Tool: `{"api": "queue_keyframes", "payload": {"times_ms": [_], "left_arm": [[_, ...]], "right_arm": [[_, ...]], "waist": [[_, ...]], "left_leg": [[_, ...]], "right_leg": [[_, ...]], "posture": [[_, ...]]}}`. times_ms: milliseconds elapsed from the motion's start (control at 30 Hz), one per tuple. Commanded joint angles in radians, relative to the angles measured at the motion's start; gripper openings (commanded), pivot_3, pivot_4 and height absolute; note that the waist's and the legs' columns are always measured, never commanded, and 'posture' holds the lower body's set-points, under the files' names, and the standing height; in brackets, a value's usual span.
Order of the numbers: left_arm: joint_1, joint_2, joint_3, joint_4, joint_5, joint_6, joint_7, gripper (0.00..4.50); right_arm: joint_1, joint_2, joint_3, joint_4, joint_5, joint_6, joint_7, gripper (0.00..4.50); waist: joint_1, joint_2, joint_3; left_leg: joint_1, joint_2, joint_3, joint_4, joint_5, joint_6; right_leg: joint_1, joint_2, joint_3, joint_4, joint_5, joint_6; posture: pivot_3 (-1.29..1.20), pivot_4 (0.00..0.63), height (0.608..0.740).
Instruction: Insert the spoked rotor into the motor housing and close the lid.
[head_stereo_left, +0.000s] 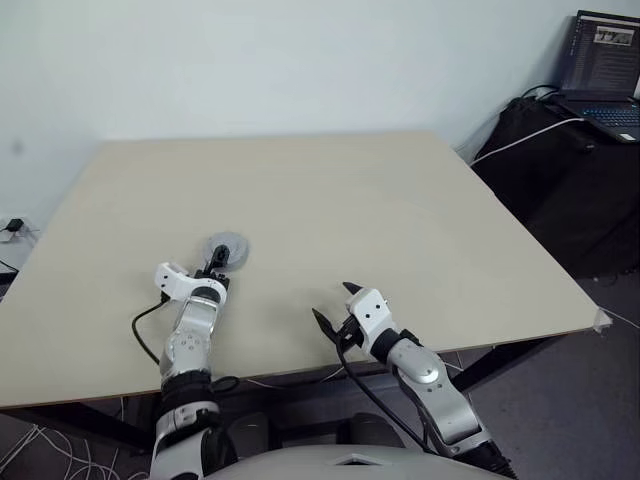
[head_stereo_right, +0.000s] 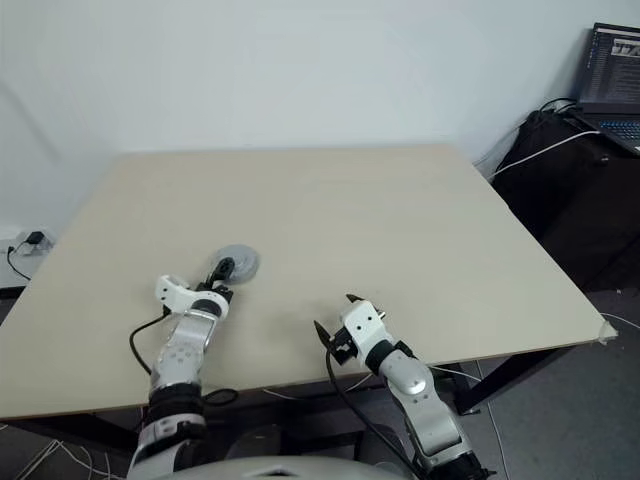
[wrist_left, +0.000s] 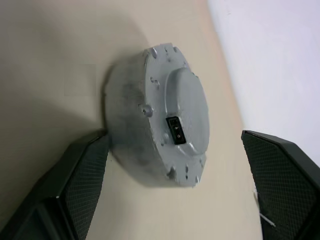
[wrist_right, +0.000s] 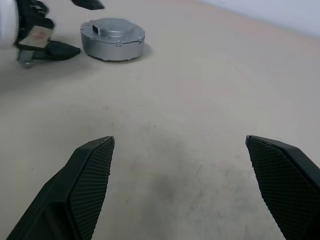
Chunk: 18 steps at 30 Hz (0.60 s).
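Both arms are showing silver-grey segments with white wrist housings — a black cable is looping beside the left arm, and black, cross-hatched fingers are tipping each gripper.

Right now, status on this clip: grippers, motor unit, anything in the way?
Left gripper open, just short of the closed motor housing. Right gripper open, holding nothing. Lid shut, unit resting on table. No obstruction.

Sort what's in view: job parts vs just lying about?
Job:
- motor housing, closed, grey lid on top
- left gripper, open, right beside it
- right gripper, open, apart over bare table

Lying about:
- laptop
- white cable
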Motion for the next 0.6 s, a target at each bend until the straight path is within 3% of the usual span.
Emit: {"api": "queue_keyframes", "payload": {"times_ms": [33, 133, 267, 400, 600], "left_arm": [[0.147, -0.003, -0.082, -0.147, 0.035, 0.086, -0.02, 4.47], [0.275, 0.086, -0.247, -0.295, 0.181, 0.074, -0.113, 4.47], [0.379, 0.154, -0.366, -0.41, 0.313, 0.002, -0.185, 4.47], [0.476, 0.24, -0.507, -0.462, 0.574, -0.22, -0.234, 4.47], [0.592, 0.225, -0.571, -0.466, 0.818, -0.508, -0.139, 4.47]], "right_arm": [[-0.01, 0.005, -0.021, -0.042, 0.02, 0.003, 0.009, 4.5], [-0.004, 0.006, -0.036, -0.048, 0.031, 0.009, 0.014, 4.5], [0.003, 0.006, -0.051, -0.051, 0.038, 0.009, 0.009, 4.5], [0.03, 0.011, -0.089, -0.056, 0.04, -0.039, -0.028, 4.5], [0.111, 0.014, -0.154, -0.045, 0.019, -0.165, -0.098, 4.5]], "waist": [[-0.002, 0.001, -0.001], [0.005, 0.004, -0.003], [0.012, 0.005, -0.003], [0.024, 0.006, -0.002], [0.034, 0.009, -0.004]], "left_leg": [[0.0, 0.0, 0.0, -0.001, 0.0, 0.0], [0.001, -0.001, 0.002, -0.002, 0.0, 0.0], [0.0, -0.001, 0.005, -0.007, 0.0, -0.001], [0.0, -0.001, 0.009, -0.014, 0.001, -0.003], [0.002, -0.001, 0.02, -0.031, 0.004, -0.009]], "right_leg": [[0.0, 0.0, 0.0, 0.0, 0.0, 0.0], [0.0, -0.002, 0.001, 0.0, 0.0, 0.0], [-0.003, -0.004, 0.001, 0.0, 0.0, 0.0], [-0.008, -0.005, 0.002, 0.0, 0.002, -0.003], [-0.019, -0.007, 0.009, -0.001, 0.0, -0.006]], "posture": [[0.0, 0.0, 0.74], [0.0, 0.0, 0.74], [0.0, 0.0, 0.74], [0.0, 0.0, 0.74], [0.0, 0.0, 0.74]]}}
